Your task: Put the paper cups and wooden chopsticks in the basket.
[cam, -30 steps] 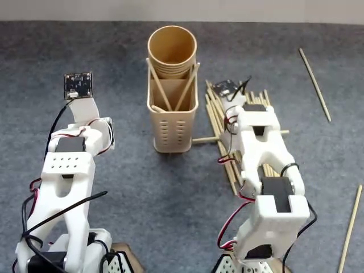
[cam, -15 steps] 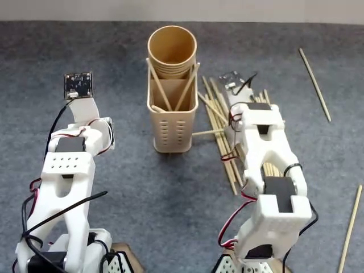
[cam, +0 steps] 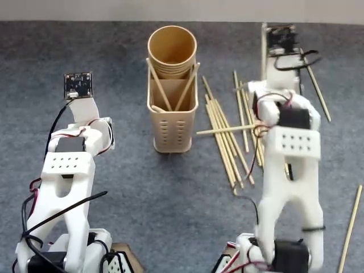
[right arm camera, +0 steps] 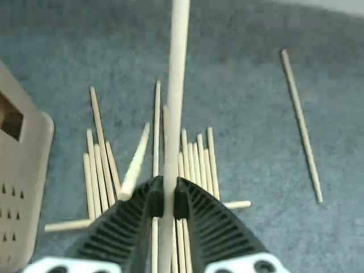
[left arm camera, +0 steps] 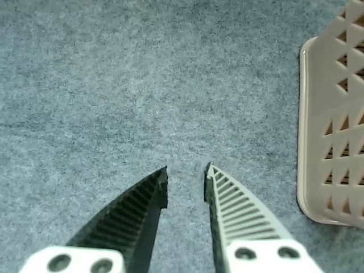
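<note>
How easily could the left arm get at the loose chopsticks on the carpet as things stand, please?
Probably not: the basket stands between the left pincer and the chopsticks, which lie on its far side.

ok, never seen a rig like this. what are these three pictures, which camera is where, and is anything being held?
Two small white robot arms sit side by side on a grey carpet. The wide picture looks down from a fixed camera above. The other two come from a camera on each arm's wrist, looking along its gripper. The left gripper is open over bare carpet beside the basket. The right gripper is shut on a single chopstick, held above the loose chopsticks. The basket already holds stacked paper cups and a few stowed chopsticks; two stray chopsticks lie farther out on the right arm's side.
</note>
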You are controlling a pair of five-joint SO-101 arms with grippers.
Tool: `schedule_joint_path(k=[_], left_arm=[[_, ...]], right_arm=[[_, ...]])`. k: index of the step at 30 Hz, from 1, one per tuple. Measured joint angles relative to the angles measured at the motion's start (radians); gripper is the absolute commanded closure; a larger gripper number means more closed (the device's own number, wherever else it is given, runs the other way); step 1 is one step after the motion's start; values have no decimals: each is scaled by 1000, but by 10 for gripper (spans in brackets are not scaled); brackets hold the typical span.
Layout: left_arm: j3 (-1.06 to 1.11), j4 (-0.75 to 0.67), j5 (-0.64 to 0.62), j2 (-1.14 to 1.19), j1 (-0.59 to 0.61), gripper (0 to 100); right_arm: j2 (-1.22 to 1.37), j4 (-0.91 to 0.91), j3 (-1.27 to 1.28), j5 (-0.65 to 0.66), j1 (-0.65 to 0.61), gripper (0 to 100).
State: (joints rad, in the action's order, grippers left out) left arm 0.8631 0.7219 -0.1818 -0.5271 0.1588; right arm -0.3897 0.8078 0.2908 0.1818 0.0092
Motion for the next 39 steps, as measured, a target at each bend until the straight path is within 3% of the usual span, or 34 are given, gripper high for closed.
schedule_joint_path(k=[13,23,34,39], left_arm=[[0,0,0,0,0,857],[0,0,0,0,0,857],[0,0,0,0,0,857],[0,0,0,0,0,857]], right_arm=[[-307,-292,0,-89,-173,993],[-241,-644,74,-126,-382,993],[-190,-669,221,-204,-413,987],[-190,-632,275,-132,-413,824]])
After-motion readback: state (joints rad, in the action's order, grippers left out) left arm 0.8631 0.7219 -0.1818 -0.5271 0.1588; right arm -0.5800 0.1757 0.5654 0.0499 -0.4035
